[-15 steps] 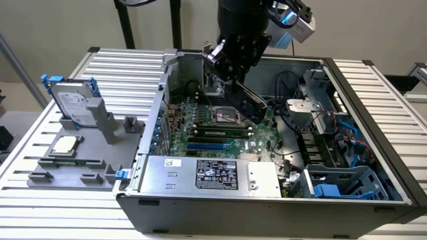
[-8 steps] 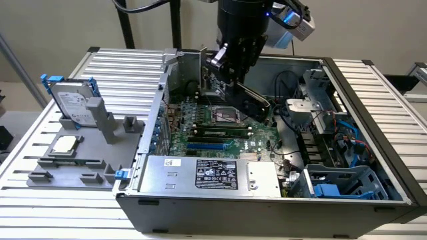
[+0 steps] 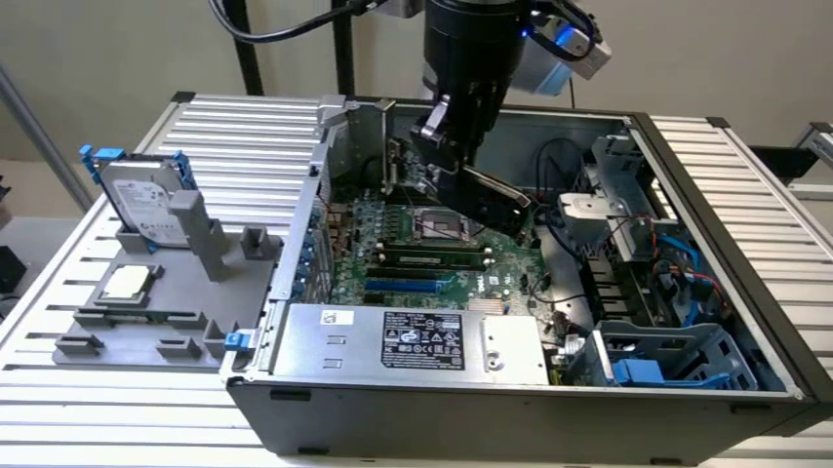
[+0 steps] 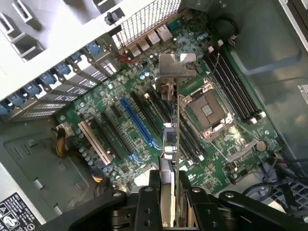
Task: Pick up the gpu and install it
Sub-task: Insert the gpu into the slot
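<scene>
On the bench [image 3: 234, 127] the computer case [image 3: 521, 409] is laid open. Pick-up is done: the graphics card [image 3: 498, 198] is clamped edge-on in the closed claw [image 4: 169, 185] and held above the motherboard [image 4: 125, 91], apparently clear of the slots [image 4: 137, 122]. Seating is judged not yet done.

Was black and cylindrical along the arm [image 3: 471, 49], with a silver-grey camera box [image 3: 575, 44] glowing blue beside the wrist. Trailed a thick black cable [image 3: 248, 34] from above. Ended in a matte black gripper [image 4: 168, 183] of linked bars, with round pivot screws [image 4: 226, 195] at the joints and narrow flat jaws.
</scene>
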Tool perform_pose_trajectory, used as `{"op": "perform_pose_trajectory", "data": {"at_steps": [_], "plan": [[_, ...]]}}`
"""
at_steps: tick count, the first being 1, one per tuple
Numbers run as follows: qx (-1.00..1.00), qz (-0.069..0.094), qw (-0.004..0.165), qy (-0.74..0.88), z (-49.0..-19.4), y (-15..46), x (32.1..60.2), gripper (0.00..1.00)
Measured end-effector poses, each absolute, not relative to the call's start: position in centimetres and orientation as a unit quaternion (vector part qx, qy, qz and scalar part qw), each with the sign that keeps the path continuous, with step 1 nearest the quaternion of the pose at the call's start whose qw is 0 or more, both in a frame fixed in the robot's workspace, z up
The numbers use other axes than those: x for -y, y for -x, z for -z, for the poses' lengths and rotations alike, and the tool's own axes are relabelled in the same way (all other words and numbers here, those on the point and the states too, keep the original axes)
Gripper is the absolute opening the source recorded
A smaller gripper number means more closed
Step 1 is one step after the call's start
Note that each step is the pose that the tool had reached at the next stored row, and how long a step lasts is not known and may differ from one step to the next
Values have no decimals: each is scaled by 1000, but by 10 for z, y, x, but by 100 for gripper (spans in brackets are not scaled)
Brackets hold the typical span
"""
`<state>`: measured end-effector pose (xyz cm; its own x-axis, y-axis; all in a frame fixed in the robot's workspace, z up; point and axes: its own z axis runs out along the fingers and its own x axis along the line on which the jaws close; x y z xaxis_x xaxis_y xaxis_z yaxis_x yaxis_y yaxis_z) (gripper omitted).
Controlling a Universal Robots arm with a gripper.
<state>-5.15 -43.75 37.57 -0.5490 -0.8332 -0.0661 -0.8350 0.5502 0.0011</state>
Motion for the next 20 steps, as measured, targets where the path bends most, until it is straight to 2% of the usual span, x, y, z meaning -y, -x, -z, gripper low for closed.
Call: {"op": "perform_pose_trajectory", "data": {"at_steps": [20], "plan": [[-780,-21,25,625,-355,51,437,0]]}}
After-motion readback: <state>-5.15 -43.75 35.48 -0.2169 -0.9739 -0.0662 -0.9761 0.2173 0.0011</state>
